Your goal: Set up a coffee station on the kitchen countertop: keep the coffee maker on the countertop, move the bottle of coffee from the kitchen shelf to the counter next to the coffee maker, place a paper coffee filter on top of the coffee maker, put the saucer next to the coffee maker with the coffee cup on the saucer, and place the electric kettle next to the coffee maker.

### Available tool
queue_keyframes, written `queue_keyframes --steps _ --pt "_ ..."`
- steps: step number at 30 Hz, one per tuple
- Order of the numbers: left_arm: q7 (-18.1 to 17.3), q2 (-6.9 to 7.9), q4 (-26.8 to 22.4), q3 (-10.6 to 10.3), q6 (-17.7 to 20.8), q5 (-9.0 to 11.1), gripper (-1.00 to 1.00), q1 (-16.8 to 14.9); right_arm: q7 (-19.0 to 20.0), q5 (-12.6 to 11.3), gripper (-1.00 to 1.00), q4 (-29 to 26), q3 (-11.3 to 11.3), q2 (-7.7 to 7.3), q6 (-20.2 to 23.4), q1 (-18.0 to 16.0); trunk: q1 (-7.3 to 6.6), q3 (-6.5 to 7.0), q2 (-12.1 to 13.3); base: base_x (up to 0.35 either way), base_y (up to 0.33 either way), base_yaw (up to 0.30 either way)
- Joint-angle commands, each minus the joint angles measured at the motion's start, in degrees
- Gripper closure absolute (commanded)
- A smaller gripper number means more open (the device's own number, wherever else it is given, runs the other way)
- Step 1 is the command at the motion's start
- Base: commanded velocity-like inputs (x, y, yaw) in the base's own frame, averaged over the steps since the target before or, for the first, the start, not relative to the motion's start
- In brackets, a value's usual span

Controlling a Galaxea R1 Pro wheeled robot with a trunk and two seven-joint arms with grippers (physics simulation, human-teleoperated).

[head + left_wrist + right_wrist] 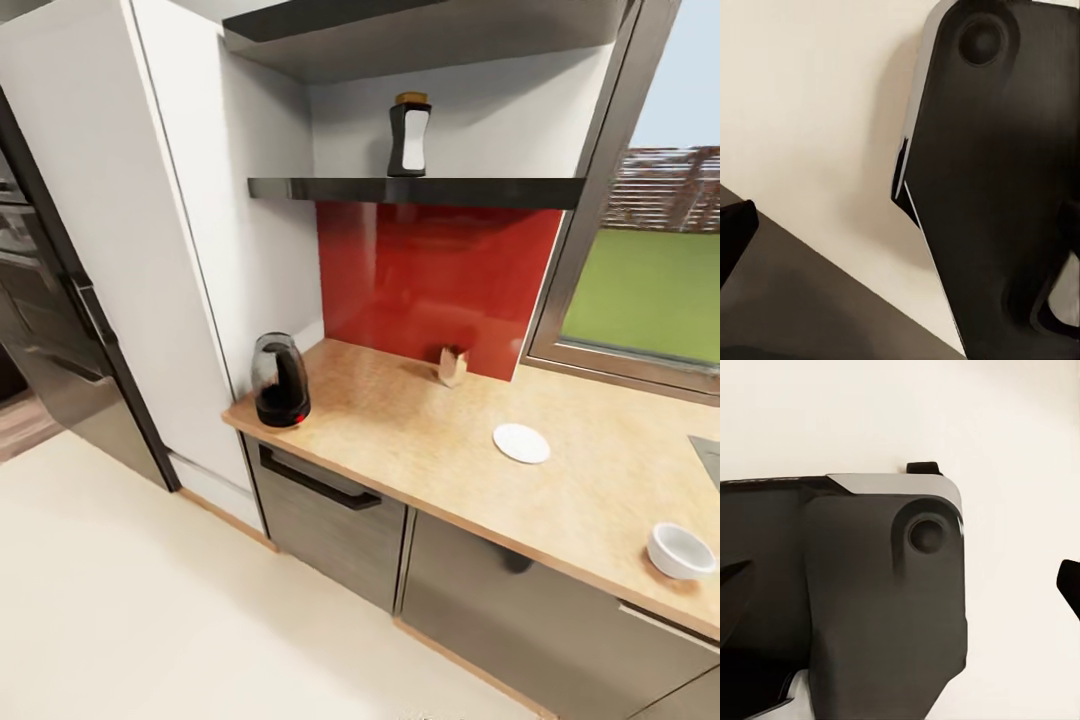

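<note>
The bottle of coffee (410, 135), dark with a yellow-orange cap, stands on the black kitchen shelf (420, 190). Below it runs the beige kitchen countertop (420, 440). The glass electric kettle (280, 380) stands at the countertop's left end. The paper coffee filter (452, 366) leans by the red backsplash. The white saucer (521, 443) lies mid-counter, and the white coffee cup (680, 550) sits near the front edge at the right. The coffee maker is out of view. My left gripper (900, 225) and right gripper (900, 592) hang open over the floor, with nothing between the fingers.
A tall white cabinet (160, 250) and a dark oven column (50, 330) stand left of the counter. A window (650, 290) is at the right. Grey drawers (330, 510) sit under the worktop. Cream floor (150, 620) lies in front. My dark base (870, 607) appears in the wrist views.
</note>
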Motion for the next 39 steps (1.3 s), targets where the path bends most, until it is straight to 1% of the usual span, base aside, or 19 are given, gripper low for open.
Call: queue_keyframes --steps 1,6,9,11,12,14,15,16,17,18,19,21,22,24,27,37,38,39 --pt "0.0 -0.06 0.1 -0.1 -0.1 0.5 -1.00 0.0 -0.2 -0.5 -1.00 0.0 0.5 0.03 -0.2 0.0 0.02 -0.07 -0.1 0.000 0.000 -0.300" --pt "0.0 0.18 0.4 -0.1 -0.1 0.3 -1.00 0.1 -0.2 -0.4 -1.00 0.1 0.5 -0.30 -0.2 0.0 0.02 -0.07 -0.1 0.000 0.000 -0.300" --pt "0.0 -0.07 0.4 -0.1 -0.1 0.4 -1.00 0.1 -0.1 -0.2 -1.00 0.3 0.6 -0.08 -0.2 0.0 0.02 -0.07 -0.1 0.000 0.000 -0.300" --pt "0.0 -0.25 0.4 0.0 -0.1 0.5 -1.00 0.0 0.0 0.3 -1.00 0.8 0.3 0.05 -0.1 0.0 0.02 -0.07 -0.1 0.000 0.000 -0.300" --pt "0.0 -0.30 0.4 0.0 -0.1 0.5 -1.00 0.0 0.0 0.9 -1.00 0.9 -0.3 0.07 -0.1 0.0 0.02 -0.07 -0.1 0.000 0.000 -0.300" --pt "0.0 -0.34 0.4 -0.1 -0.1 0.6 -1.00 0.0 0.1 6.1 -1.00 1.0 -5.8 0.13 -0.1 0.0 0.02 -0.07 -0.1 0.000 0.000 -0.300" --pt "0.0 -0.26 0.4 -0.1 -0.1 0.6 -1.00 0.1 0.1 9.6 -1.00 1.1 -9.1 0.14 -0.1 0.0 0.02 -0.07 -0.1 0.000 0.000 -0.300" --pt "0.0 -0.14 0.4 -0.1 -0.1 0.6 -1.00 0.1 0.2 14.0 -1.00 1.1 -12.8 0.14 -0.1 0.0 0.02 -0.07 -0.1 0.000 0.000 -0.300" --pt "0.0 0.00 0.4 -0.1 -0.1 0.6 -1.00 0.1 0.1 22.6 -1.00 1.2 -18.8 0.19 -0.1 0.0 0.02 -0.07 -0.1 0.000 0.000 -0.300" --pt "0.0 0.05 0.4 -0.1 -0.1 0.6 -1.00 0.1 0.1 28.2 -1.00 1.2 -22.7 0.21 -0.1 0.0 0.02 -0.07 -0.1 0.000 0.000 -0.300" --pt "0.0 0.09 0.4 -0.1 -0.1 0.5 -1.00 0.1 0.0 33.2 -1.00 1.2 -26.1 0.22 -0.1 0.0 0.02 -0.07 -0.1 0.000 0.000 -0.298" --pt "0.0 0.00 0.4 -0.1 -0.1 0.6 -1.00 0.0 -0.1 40.2 -1.00 1.2 -31.0 0.24 -0.1 0.0 0.02 -0.07 -0.1 0.000 0.000 -0.279" --pt "0.0 -0.18 0.4 -0.1 -0.1 0.6 -1.00 0.0 -0.2 42.7 -1.00 1.2 -32.6 0.24 -0.1 0.0 0.02 -0.07 -0.1 0.000 0.000 -0.110" --pt "0.0 -0.26 0.4 0.0 -0.1 0.6 -1.00 0.0 0.0 43.6 -1.00 1.1 -33.1 0.23 -0.2 0.0 0.02 -0.07 -0.1 0.000 0.000 -0.046" --pt "0.0 -0.19 0.4 0.1 -0.1 0.6 -1.00 0.1 0.1 44.0 -1.00 0.9 -33.1 0.30 -0.1 0.0 0.02 -0.07 -0.1 0.000 0.000 -0.020" --pt "0.0 -0.17 0.4 0.0 -0.1 0.6 -1.00 0.0 -0.1 43.8 -1.00 0.7 -33.4 0.39 -0.3 0.0 0.02 -0.07 -0.1 0.000 0.000 -0.016" --pt "0.0 -0.82 -2.2 0.1 -1.5 0.8 -1.00 -0.5 -0.2 43.7 -1.00 0.7 -33.5 0.32 -0.3 0.0 0.02 -0.07 -0.1 0.000 0.000 -0.003" --pt "0.0 -0.72 -3.5 0.0 -2.3 0.7 -1.00 -0.6 -0.2 43.7 -1.00 0.7 -33.5 0.29 -0.3 0.0 0.02 -0.07 -0.1 0.000 0.000 -0.002"
